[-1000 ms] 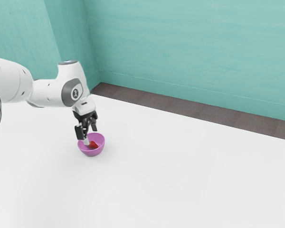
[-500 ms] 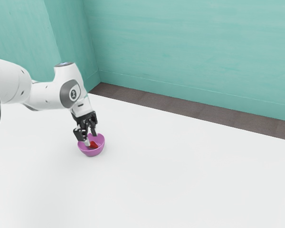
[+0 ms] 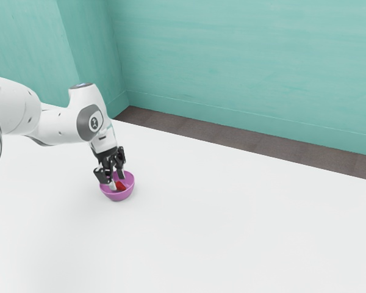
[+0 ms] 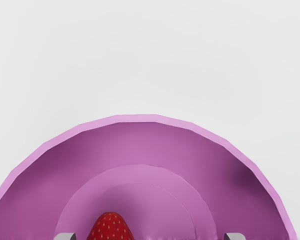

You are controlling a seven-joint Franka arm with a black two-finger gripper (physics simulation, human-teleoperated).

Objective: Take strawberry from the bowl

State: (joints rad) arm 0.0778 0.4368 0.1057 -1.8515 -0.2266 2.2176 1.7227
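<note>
"Black, with two fingers, and reaching down at the end of my arm: that's my gripper [image 3: 116, 179]. I have it spread wide, one fingertip well apart from the other, and it has hold of nothing."

"And the fruit?"

"The small red strawberry [image 4: 110, 227], dotted with pale seeds, sits low between the spread fingers, nearer one than the other. I can't tell from here whether either finger touches it."

"So it's in the bowl?"

"Yes, inside the round purple bowl [image 3: 117, 196] with the lighter, faceted rim, and off to one side of its bottom. In the exterior view I see my fingertips down within the rim."

"What's the bowl on?"

"A smooth white table [image 3: 232, 213]. My white, rounded robot arm [image 3: 55, 125] comes in over it from the exterior view's left."

"And past that?"

"Beyond the table's far edge I've got a strip of dark brown-grey floor [image 3: 232, 137], then a teal wall [image 3: 244, 61] with a skirting along its foot."
</note>
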